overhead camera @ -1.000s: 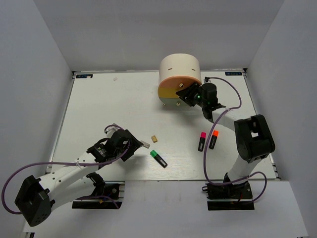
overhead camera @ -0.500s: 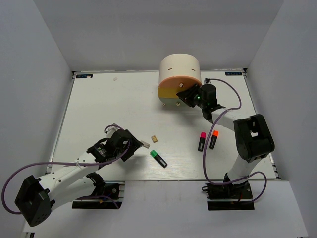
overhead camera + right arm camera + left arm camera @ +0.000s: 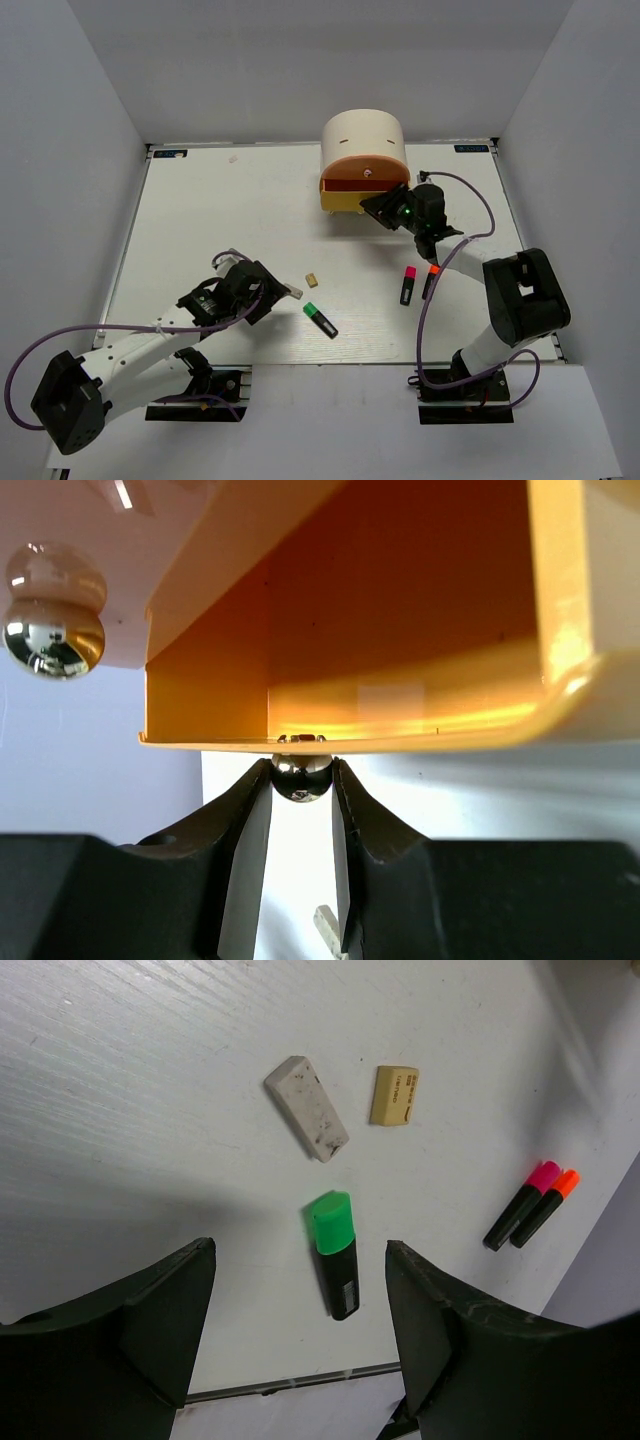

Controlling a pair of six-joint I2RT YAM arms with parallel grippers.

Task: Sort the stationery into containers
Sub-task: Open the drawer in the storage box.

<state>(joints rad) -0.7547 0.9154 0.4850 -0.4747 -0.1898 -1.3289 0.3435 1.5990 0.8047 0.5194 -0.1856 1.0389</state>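
I'm clamping the right gripper [image 3: 301, 772] on the lower knob [image 3: 302, 780], the little chrome ball under the lip of the yellow drawer [image 3: 400, 720]. The two fingers are pinching it from either side, because that ball is the only thing to pull on. The drawer is sitting drawn out from the cream desk unit [image 3: 362, 130], and the wrist view is looking straight into its hollow. I'm seeing nothing lying inside. The orange drawer [image 3: 365, 170] above it looks closed, with its own knob [image 3: 54, 630] untouched.

My left gripper [image 3: 270, 295] is hanging with its fingers spread wide, gripping nothing. I'm hovering it low over the table [image 3: 220, 220] with the green highlighter [image 3: 335, 1260] lying almost between the fingers, ready for a pinch across the barrel.

Everything else is waiting out on the table too — the grey eraser [image 3: 307, 1108] and tan eraser [image 3: 395, 1095] near each other just beyond the green cap. The pink highlighter [image 3: 522, 1205] and orange highlighter [image 3: 545, 1210] are lying side by side, well over to the right. My read: sorting is barely starting.
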